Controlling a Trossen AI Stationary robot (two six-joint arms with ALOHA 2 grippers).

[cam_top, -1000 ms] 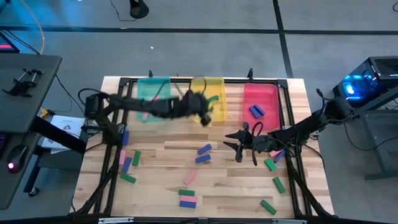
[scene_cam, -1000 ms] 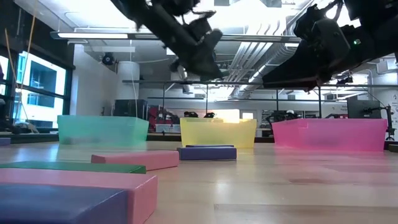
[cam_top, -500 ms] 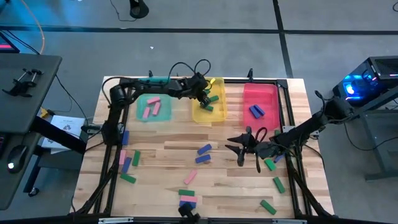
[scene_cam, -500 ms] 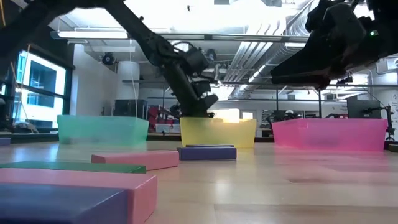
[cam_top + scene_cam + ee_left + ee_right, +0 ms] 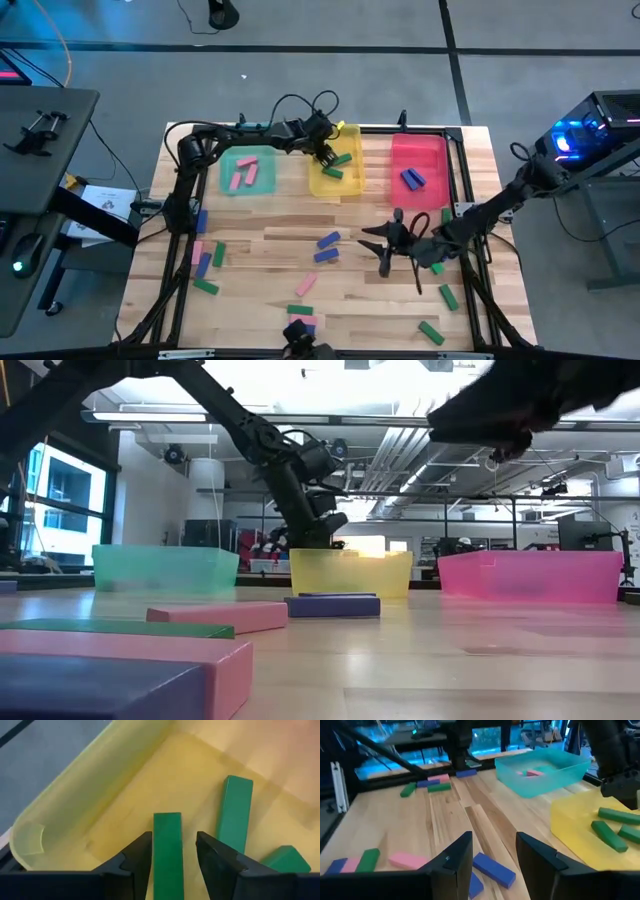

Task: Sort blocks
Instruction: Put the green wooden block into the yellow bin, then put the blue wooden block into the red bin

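My left gripper (image 5: 327, 153) hangs over the far part of the yellow tray (image 5: 322, 186), pointing steeply down. In its wrist view it (image 5: 172, 851) is open around a green block (image 5: 167, 855). A gap shows beside one finger. Two more green blocks (image 5: 234, 812) lie on the tray floor. My right gripper (image 5: 380, 250) hovers open over the table's right middle with nothing between its fingers (image 5: 495, 855). Blue blocks (image 5: 327, 247) lie on the wood to its left. My left gripper's fingers stand on either side of the green block's near end (image 5: 167, 875), lying along the block and coming from above. One finger (image 5: 212, 857) is clear of it. Whether the other finger touches it, I cannot tell.
A teal tray (image 5: 226, 175) holds pink blocks and a red tray (image 5: 428, 150) holds blue blocks; both stand along the far edge beside the yellow tray. Loose pink, green and blue blocks (image 5: 205, 262) lie at the left, near and right parts of the table.
My left gripper has swung toward the table's far edge and gone down into the yellow tray, tipping more steeply downward. My right gripper has risen and drifted a little toward the near edge.
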